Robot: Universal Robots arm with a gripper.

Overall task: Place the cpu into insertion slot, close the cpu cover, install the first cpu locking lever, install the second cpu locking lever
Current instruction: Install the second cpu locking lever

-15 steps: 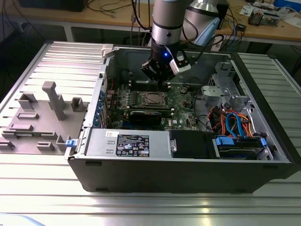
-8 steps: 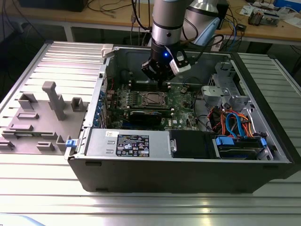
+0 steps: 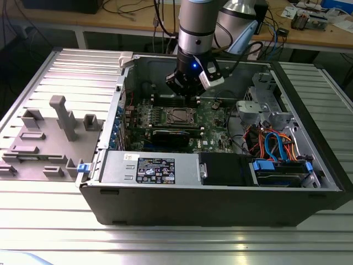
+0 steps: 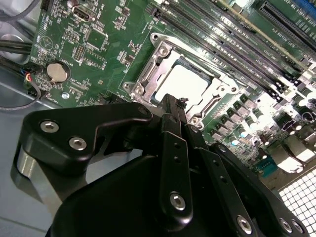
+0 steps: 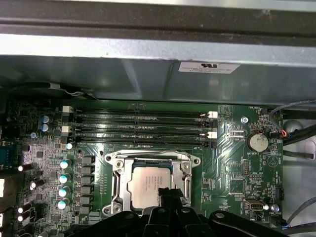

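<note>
— Where's the chip right now?

— The cpu (image 5: 146,183) sits flat in the insertion slot (image 5: 116,197), and the cpu cover (image 5: 150,159) lies down around it, its silvery frame ringing the grey top. In the second wrist view the same cpu (image 4: 183,85) shows pale through the cover's cut-out.

— And the arm?

— The gripper (image 3: 187,94) hangs inside the open computer case (image 3: 325,165), just above the socket area on the green motherboard (image 3: 212,118). In the second wrist view the gripper (image 4: 170,101) has its black fingers (image 4: 174,143) pressed together with nothing between them, the tips near one edge of the cover. I can't tell whether they touch it.

— Any writing you can make out?

— Not much. There's a white label (image 5: 209,67) on the case wall above the long black memory slots (image 5: 140,128), and a black sticker (image 3: 156,170) on the power supply in the exterior view; the print on both is too small to make out. Tiny white lettering dots the board near the coin battery (image 5: 257,142), also unreadable.

— Anything beside the case?

— Grey plastic fixtures (image 3: 52,138) stand on the ribbed metal table (image 3: 165,243), at the exterior view's left.
</note>
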